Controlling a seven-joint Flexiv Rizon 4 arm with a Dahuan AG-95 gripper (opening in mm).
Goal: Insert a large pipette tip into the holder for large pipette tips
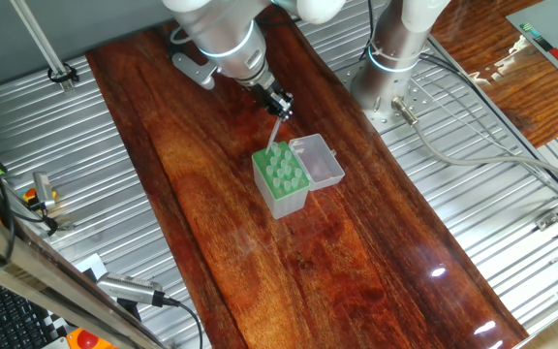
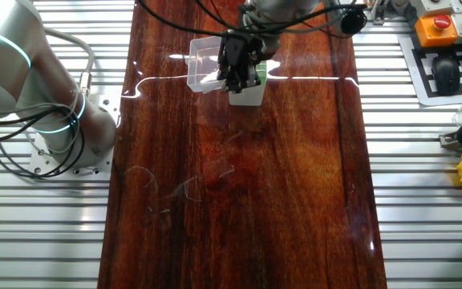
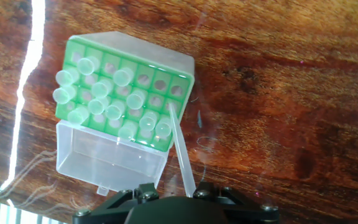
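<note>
The gripper (image 1: 279,103) hangs over the dark wooden worktop (image 1: 356,252) with its fingers clamped on the wide end of the large pipette tip (image 3: 181,144), whose narrow end points down at a hole on the edge of the holder for large pipette tips (image 3: 126,90); whether it has entered the hole cannot be told. Other tips (image 3: 92,93) already stand in the green grid, crowding the rows beside that hole. The clear lid (image 3: 107,158) lies folded open beside the rack. In the other fixed view the gripper hides most of the rack, and the arm's base (image 2: 58,132) stands well to the left, off the wood.
</note>
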